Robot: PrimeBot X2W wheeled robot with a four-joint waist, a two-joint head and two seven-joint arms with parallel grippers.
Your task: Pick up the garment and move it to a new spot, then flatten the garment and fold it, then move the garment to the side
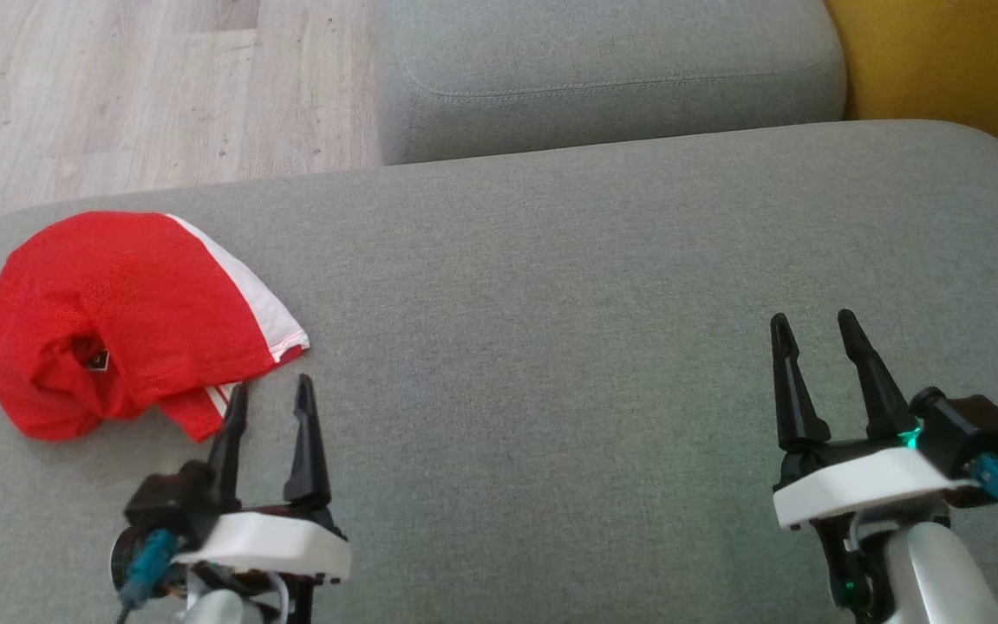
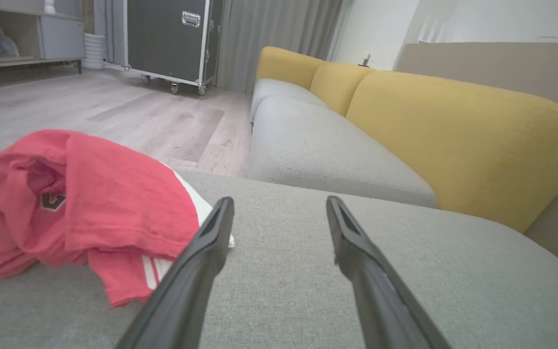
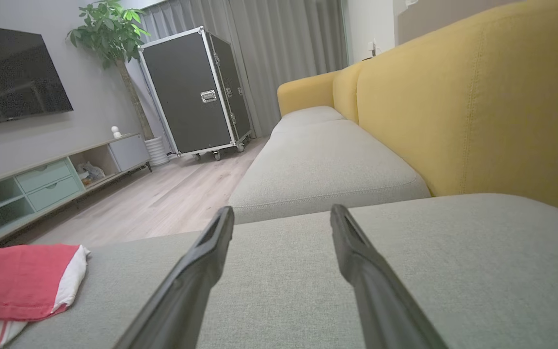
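A red garment with a white panel and white stripes lies crumpled near the left end of the grey sofa cushion. My left gripper is open just to the right of the garment's near corner, its left finger almost at the hem, nothing between the fingers. The left wrist view puts the garment left of the open fingers. Far to the right, my right gripper is open over bare cushion. The garment lies at the lower left of the right wrist view.
A second grey seat cushion lies beyond, with the yellow backrest at the right. Wood floor drops off past the cushion's far left edge. A black wheeled case and a TV cabinet stand across the room.
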